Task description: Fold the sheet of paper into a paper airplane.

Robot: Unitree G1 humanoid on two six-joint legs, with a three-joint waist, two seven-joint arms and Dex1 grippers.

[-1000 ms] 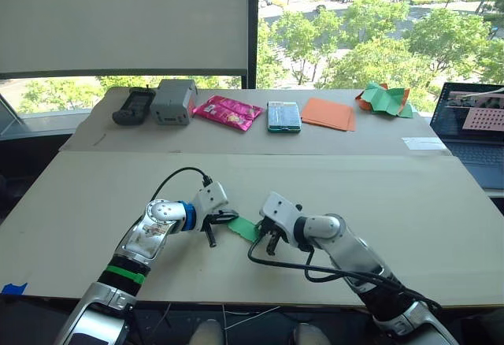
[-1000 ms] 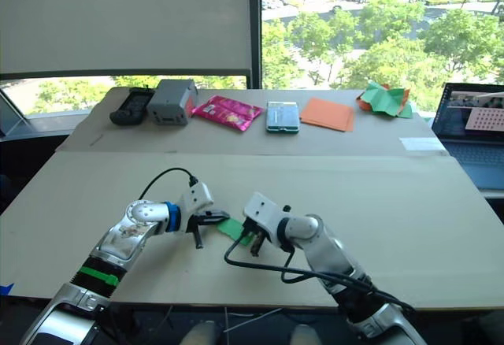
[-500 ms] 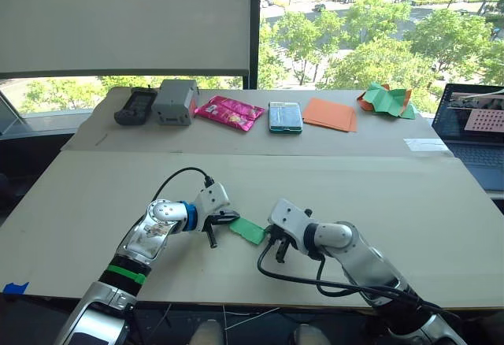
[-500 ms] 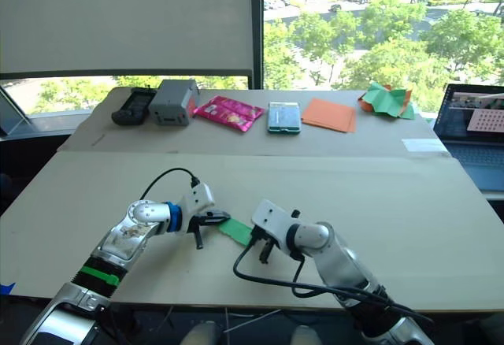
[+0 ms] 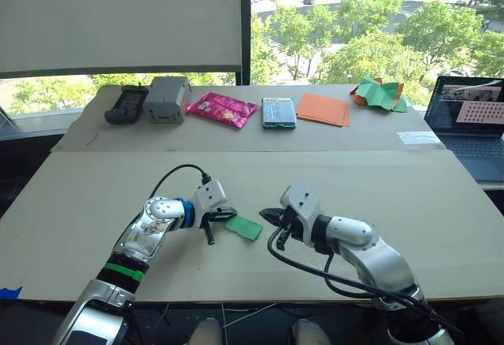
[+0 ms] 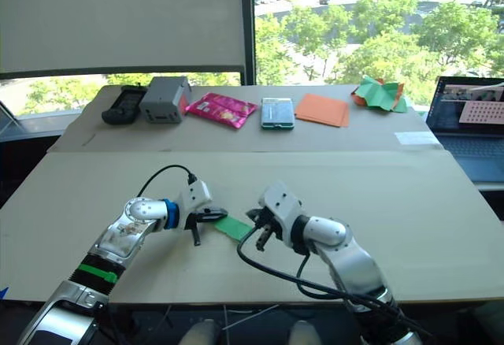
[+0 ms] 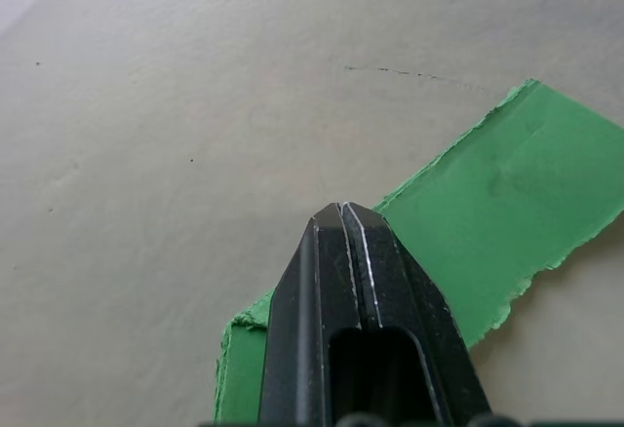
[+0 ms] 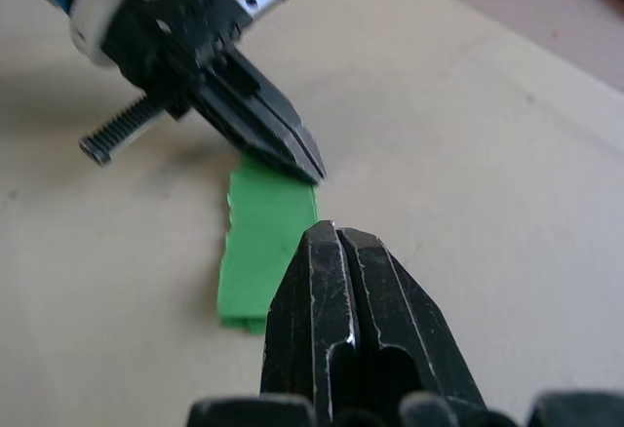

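Both grippers closed over a folded green strip near the front of the table.

The left gripper (image 5: 227,216) has its fingers pressed together with the tip down on one end of the sheet of paper (image 5: 244,227) — whether it pins the paper or only touches it is hard to tell, since its fingers hide that end in the left wrist view. The right gripper (image 5: 268,215) also has its fingers together, holding nothing, just beside the strip's other end and apart from it. The paper lies flat on the table (image 5: 394,195) as a narrow folded strip with ragged edges. Well apart, along the far side, sit a black handset (image 5: 125,104), a grey box (image 5: 165,98), a pink packet (image 5: 222,109), orange sheets (image 5: 324,109), a crumpled green-and-orange bundle (image 5: 377,93) and a laptop (image 5: 471,124) — cut off at the right edge.
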